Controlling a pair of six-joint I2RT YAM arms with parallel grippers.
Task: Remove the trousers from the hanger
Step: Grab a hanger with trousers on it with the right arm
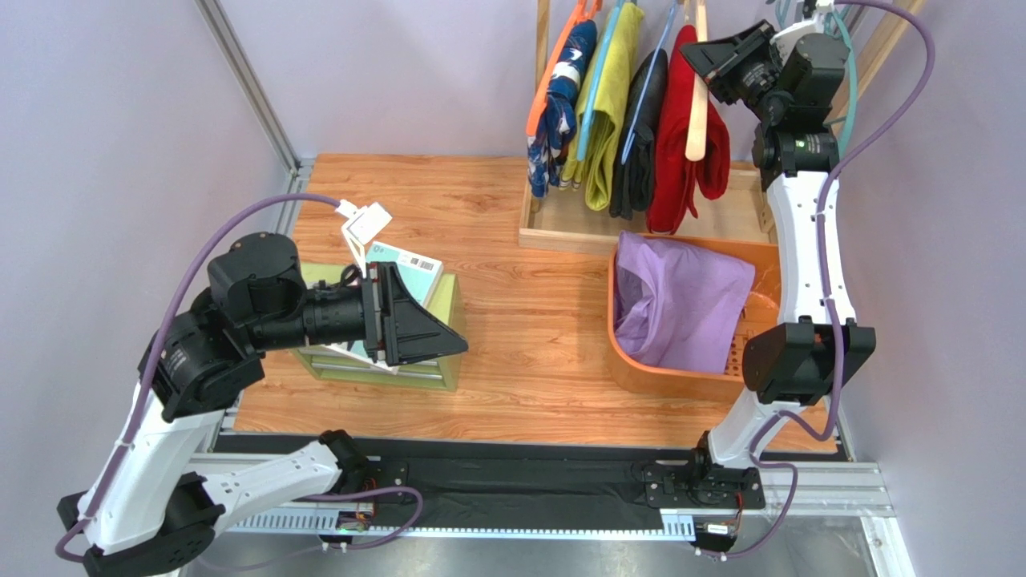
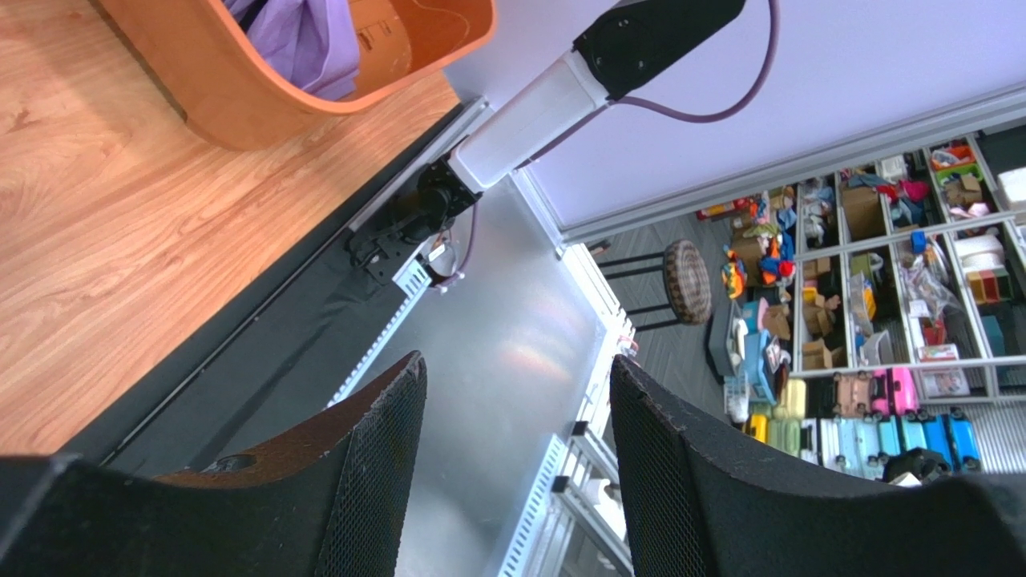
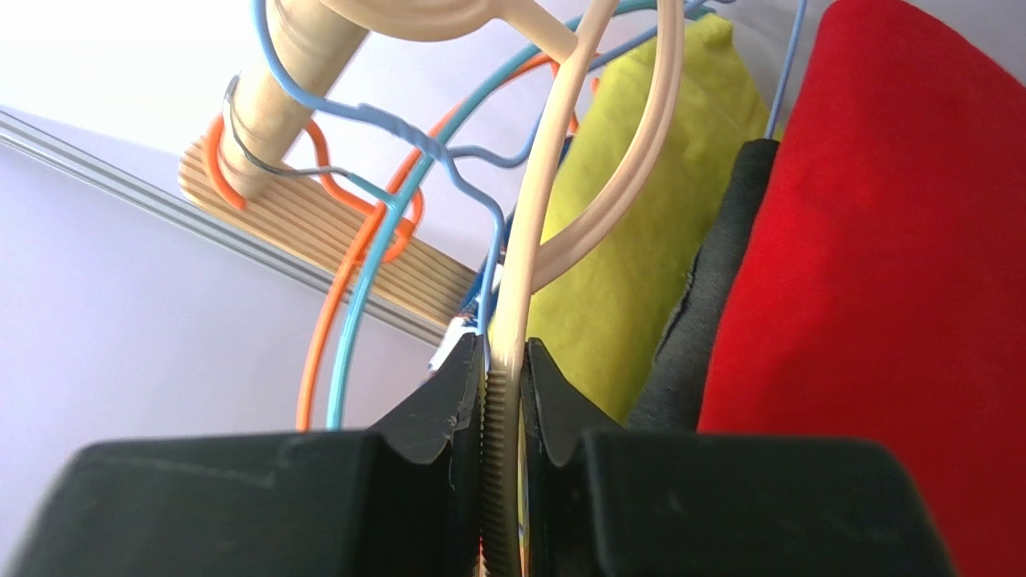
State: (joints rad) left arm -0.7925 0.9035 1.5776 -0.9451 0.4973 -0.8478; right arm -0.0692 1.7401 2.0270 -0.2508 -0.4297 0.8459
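Red trousers (image 1: 682, 180) (image 3: 891, 241) hang on a cream hanger (image 1: 697, 111) (image 3: 530, 259) at the right end of the rail. Black trousers (image 1: 638, 144) (image 3: 713, 313), yellow-green trousers (image 1: 608, 96) (image 3: 638, 241) and navy patterned trousers (image 1: 560, 120) hang to their left. Lilac trousers (image 1: 680, 301) (image 2: 301, 42) lie in the orange basket (image 1: 626, 361) (image 2: 241, 108). My right gripper (image 1: 701, 54) (image 3: 506, 361) is up at the rail, shut on the cream hanger's arm. My left gripper (image 1: 448, 343) (image 2: 518, 367) stands open and holds nothing, high over the left of the table.
A wooden rack with a tray base (image 1: 566, 228) and a round rod (image 3: 301, 60) carries orange and blue wire hangers (image 3: 361, 277). A green box (image 1: 436, 361) with a booklet (image 1: 407, 267) sits under my left arm. The basket stands in front of the rack.
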